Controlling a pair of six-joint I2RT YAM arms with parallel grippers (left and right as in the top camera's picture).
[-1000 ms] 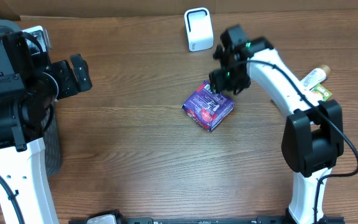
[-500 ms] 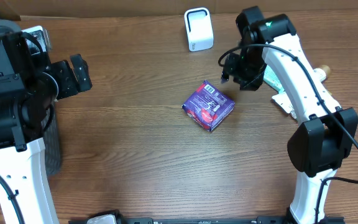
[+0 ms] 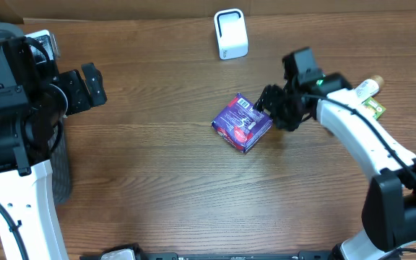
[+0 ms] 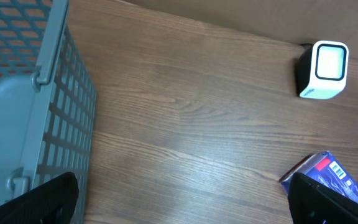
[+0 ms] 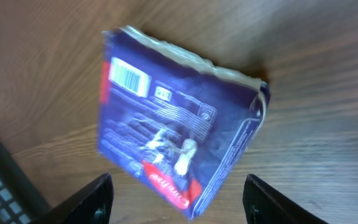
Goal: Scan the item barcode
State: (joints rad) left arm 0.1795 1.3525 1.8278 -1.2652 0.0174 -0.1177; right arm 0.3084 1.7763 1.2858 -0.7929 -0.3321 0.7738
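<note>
Overhead: the pack [image 3: 242, 123], purple, lies on the table [image 3: 157, 180] right of centre, turned cornerwise. Its barcode [image 3: 245, 105] faces up at the far corner, the end toward the scanner [image 3: 230, 34], which stands well apart at the far edge. The right gripper [image 3: 271, 108] sits just beside the pack's right corner. The left gripper [image 3: 94, 85] hangs well apart at far left, so your right arm is clearly the nearer. Left wrist: a grey basket [image 4: 48, 93] is at left, the scanner upper right, and one corner of the pack shows low right. These jaws are spread to their widest with nothing between them. Right wrist: the pack lies dead ahead, its near corner reaching in between the two fingertips [image 5: 101, 196]. These jaws are partly open and grip nothing; you can see no contact. The footprint looks close to square, so no long axis can be called for certain. The print runs from the barcode end, farthest from the jaws, to the red band nearest them. Expect a short advance, then a close across opposite sides.
</note>
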